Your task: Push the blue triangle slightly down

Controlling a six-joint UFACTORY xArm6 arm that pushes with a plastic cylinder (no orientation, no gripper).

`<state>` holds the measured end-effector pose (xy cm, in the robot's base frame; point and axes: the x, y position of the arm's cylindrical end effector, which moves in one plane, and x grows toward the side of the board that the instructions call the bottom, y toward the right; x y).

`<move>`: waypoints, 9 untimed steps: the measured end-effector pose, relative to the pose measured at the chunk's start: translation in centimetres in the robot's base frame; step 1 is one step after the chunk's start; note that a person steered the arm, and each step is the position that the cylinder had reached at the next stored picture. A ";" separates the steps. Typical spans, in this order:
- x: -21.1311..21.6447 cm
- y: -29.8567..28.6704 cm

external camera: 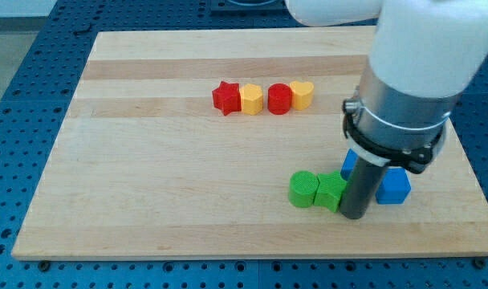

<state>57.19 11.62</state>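
My tip (355, 214) rests on the board at the lower right, right of the green star-like block (331, 192) and touching or nearly touching it. A blue block (393, 186) stands just right of the rod. A second blue block (350, 163) shows only as a corner above the rod, mostly hidden by the arm. I cannot tell which of the two is the triangle. A green cylinder (303, 189) sits left of the green star-like block, touching it.
A row of blocks lies at the upper middle of the wooden board (148, 160): a red star (225, 98), a yellow hexagon (251, 99), a red cylinder (279, 99) and a yellow heart (302, 94). The board's bottom edge is close below my tip.
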 end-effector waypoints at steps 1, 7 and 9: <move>0.0 -1.8; -3.2 -20.0; -12.6 -14.6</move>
<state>44.55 -3.01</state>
